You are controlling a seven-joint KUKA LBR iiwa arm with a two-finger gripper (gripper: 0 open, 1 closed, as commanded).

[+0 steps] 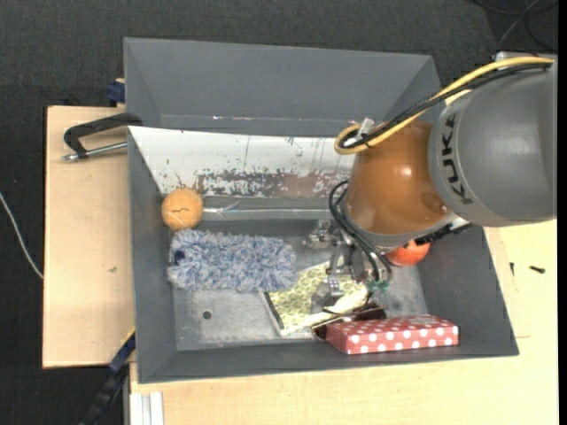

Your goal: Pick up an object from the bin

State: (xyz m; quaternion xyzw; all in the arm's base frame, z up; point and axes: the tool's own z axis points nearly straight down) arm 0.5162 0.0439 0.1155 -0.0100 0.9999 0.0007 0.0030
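My gripper (341, 283) reaches down below the orange wrist cover in the bin's right middle. Its tip stands over a flat yellow-green patterned packet (301, 304) lying on the bin floor. Just in front of it lies a red box with white dots (394, 335) along the front wall, with a dark end at its left. An orange-red ball (410, 253) peeks out to the right of the wrist. A blue-and-white shaggy cloth (230, 266) lies to the left of the packet.
An orange ball (182, 208) rests at the back left corner. The arm and its cover hang over the bin's right half. Bare floor shows at the front left.
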